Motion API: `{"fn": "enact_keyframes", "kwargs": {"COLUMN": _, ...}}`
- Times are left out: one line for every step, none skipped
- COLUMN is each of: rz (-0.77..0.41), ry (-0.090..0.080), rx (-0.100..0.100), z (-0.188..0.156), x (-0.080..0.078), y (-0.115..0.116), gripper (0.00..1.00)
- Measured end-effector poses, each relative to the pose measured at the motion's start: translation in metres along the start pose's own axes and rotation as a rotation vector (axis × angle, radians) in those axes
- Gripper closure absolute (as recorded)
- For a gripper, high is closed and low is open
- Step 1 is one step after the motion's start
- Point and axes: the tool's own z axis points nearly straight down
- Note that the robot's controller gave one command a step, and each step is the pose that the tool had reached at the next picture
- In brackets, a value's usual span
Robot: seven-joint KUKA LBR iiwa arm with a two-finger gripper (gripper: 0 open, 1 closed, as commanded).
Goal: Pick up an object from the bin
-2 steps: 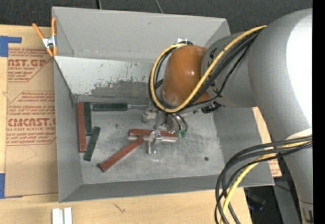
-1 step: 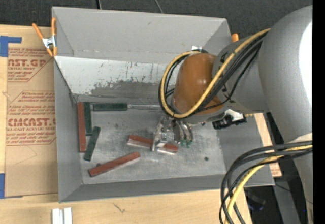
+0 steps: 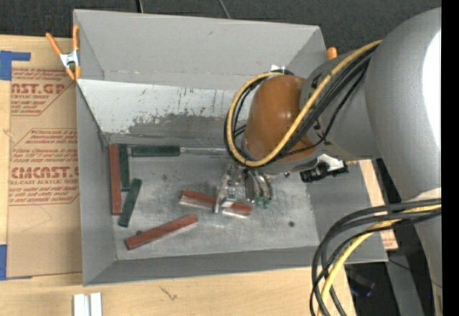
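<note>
Grey metal bin [image 3: 92, 193], sloped walls, flat scuffed floor; few loose pieces, mostly well apart. Far left: red-brown bar [image 3: 115, 180] along the foot of the left wall, dark green bar [image 3: 130, 201] just beside it and slightly askew. Both look lodged where slope meets floor, an awkward spot for a grasp from above. Back left: second dark green bar [image 3: 154, 152] flat along the foot of the rear wall, likely for the same reason. Front, left of centre: long red-brown bar [image 3: 161, 231] lying diagonally on open floor, touching nothing. Centre: left end of a red-brown block [image 3: 196, 199], flat. Just right of it: the same block's other end, red-brown with a pale face, directly under the end effector [image 3: 240, 193]. End effector sits low over the floor, pointing down from the orange wrist cover [image 3: 276, 114], yellow-and-black cables [image 3: 237, 121] looped round it. Cannot tell whether it is open or closed, or has hold of anything; its lower parts merge with the block below. Judgement: this block is the likely pick, since it lies on open floor away from the walls.
</note>
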Motion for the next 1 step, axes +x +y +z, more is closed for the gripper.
{"fn": "enact_keyframes", "kwargs": {"rz": 0.013, "ry": -0.001, "rx": 0.0, "z": -0.1184, "x": 0.0043, "y": -0.0039, "gripper": 1.0}}
